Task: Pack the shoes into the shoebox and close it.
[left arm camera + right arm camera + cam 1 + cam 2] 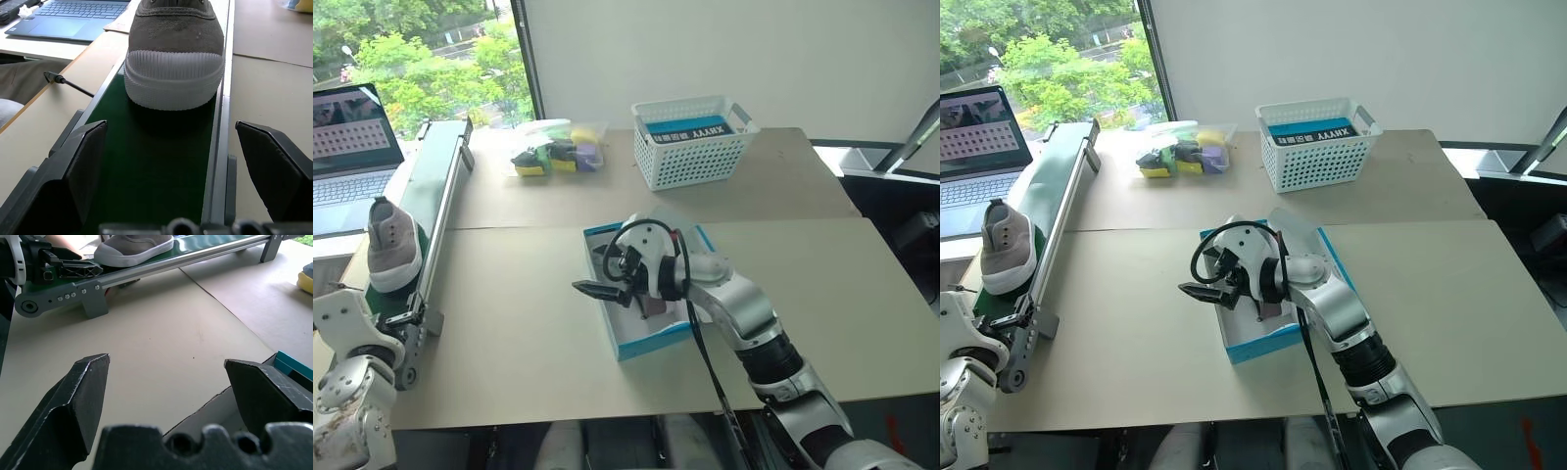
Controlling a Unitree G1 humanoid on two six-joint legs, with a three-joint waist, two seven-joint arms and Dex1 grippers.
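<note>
One grey shoe (pixel 393 245) with a pale sole stands on the green belt of a conveyor (pixel 435 206) at the table's left edge. My left gripper (pixel 171 125) is open at the belt's near end, its fingers astride the belt, with the shoe's toe (pixel 173 78) a little ahead and untouched. The blue shoebox (pixel 651 338) lies open in the middle of the table. Over its left wall hovers my right gripper (pixel 597 291), open, empty and pointing left toward the conveyor. My right arm hides much of the box's inside.
A white lattice basket (pixel 693 142) stands at the back with a blue, black-banded box inside. Bagged yellow, purple and dark items (pixel 558 152) lie to its left. An open laptop (pixel 347 147) sits beyond the conveyor. A thin black cable (pixel 68 84) lies beside the belt.
</note>
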